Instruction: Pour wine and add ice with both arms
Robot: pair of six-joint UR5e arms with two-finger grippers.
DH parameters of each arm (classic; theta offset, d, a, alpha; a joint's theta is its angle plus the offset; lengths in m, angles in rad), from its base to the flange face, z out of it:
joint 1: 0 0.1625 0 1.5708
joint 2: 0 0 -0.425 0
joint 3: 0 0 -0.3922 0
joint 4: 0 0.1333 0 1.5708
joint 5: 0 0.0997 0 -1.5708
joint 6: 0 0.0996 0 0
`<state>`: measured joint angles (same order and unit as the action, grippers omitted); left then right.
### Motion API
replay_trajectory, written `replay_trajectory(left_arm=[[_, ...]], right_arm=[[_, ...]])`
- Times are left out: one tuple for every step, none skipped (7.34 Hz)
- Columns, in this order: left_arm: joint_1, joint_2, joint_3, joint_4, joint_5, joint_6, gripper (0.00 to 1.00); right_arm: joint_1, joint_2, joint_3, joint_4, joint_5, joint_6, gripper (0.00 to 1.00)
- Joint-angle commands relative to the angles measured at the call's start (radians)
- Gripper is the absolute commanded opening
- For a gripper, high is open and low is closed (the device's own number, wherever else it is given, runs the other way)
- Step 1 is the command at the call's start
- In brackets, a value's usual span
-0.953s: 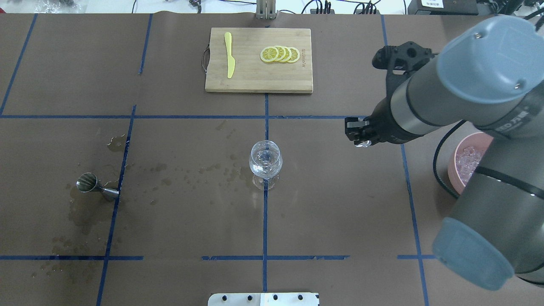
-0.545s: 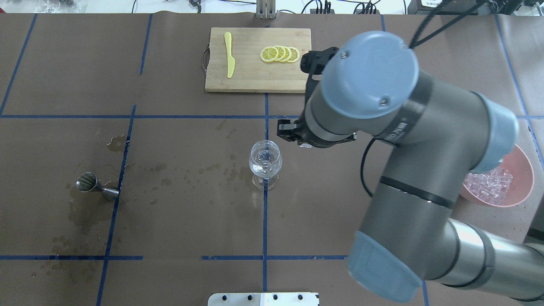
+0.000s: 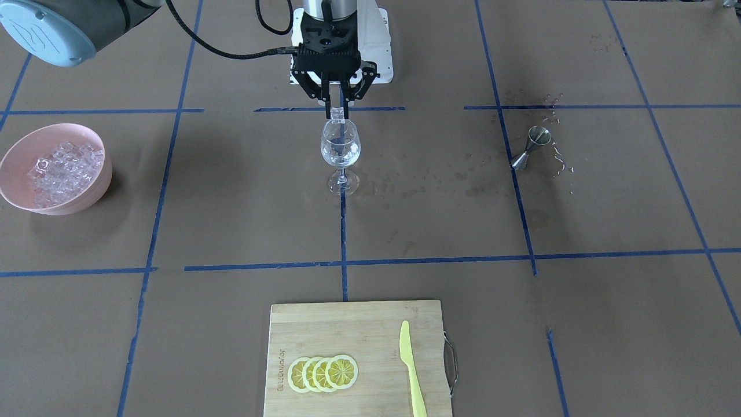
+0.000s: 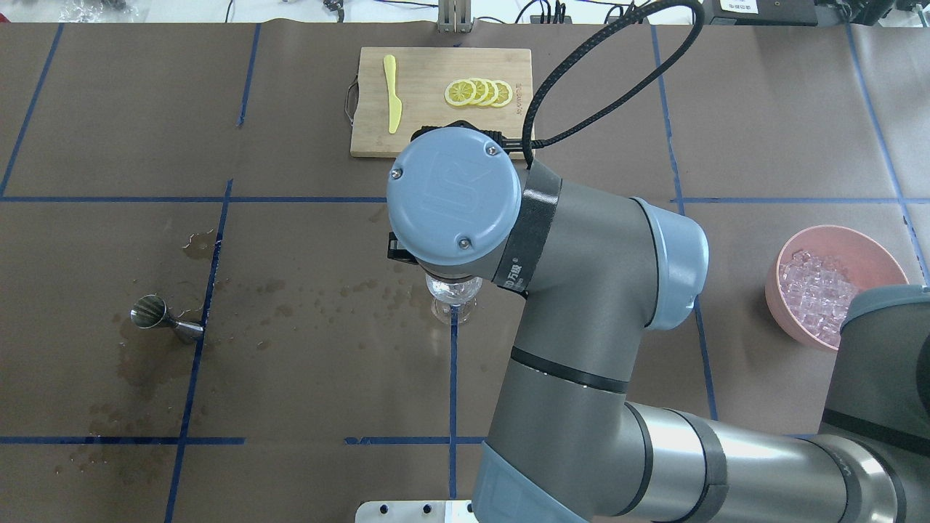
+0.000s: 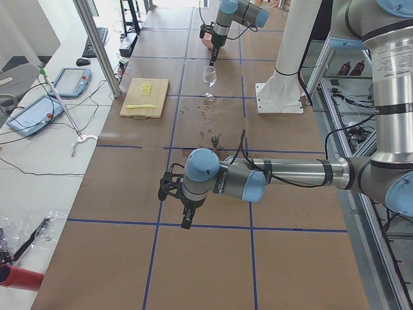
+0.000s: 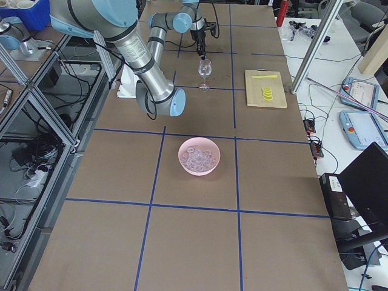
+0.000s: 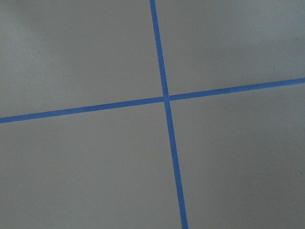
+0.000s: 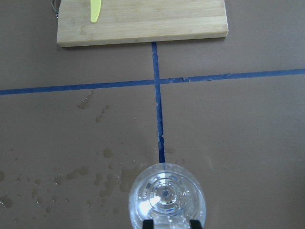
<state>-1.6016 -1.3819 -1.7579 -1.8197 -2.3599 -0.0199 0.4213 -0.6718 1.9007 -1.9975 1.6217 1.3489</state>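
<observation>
bamboo board (image 3: 359, 327) lies nearest in the front view, with lemon slices (image 3: 323, 373) and a yellow knife (image 3: 412, 370) on it. further back, at mid table (image 3: 231, 231), stands the glass (image 3: 340, 147). the right fingers (image 3: 336, 103) hang straight above its rim, pinched on one ice cube (image 3: 337, 114) just over the mouth. more ice (image 3: 61, 168) fills the pink bowl (image 3: 87, 200), well apart. a jigger (image 3: 531, 147) lies on its side. how far the left fingers (image 5: 187, 216) are open, i cannot tell.

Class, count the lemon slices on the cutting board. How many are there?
4 slices, overlapping in one row on the board, on the side away from the knife. None seems hidden.
</observation>
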Motion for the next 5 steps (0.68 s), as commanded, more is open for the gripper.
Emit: replay_trajectory(left_arm=[[0.000,0.003,0.000,0.000,0.001,0.000,1.00],[0.000,0.004,0.000,0.000,-0.001,0.000,1.00],[0.000,0.004,0.000,0.000,0.001,0.000,1.00],[0.000,0.004,0.000,0.000,0.001,0.000,1.00],[0.000,0.004,0.000,0.000,0.001,0.000,1.00]], right_arm=[[-0.010,0.000,-0.024,0.000,-0.014,-0.001,0.00],[-0.010,0.007,-0.032,0.000,-0.014,-0.001,0.00],[-0.010,0.032,-0.049,0.000,-0.017,-0.002,0.00],[-0.010,0.032,-0.060,0.000,-0.040,-0.005,0.00],[-0.010,0.031,-0.066,-0.001,-0.043,-0.013,0.00]])
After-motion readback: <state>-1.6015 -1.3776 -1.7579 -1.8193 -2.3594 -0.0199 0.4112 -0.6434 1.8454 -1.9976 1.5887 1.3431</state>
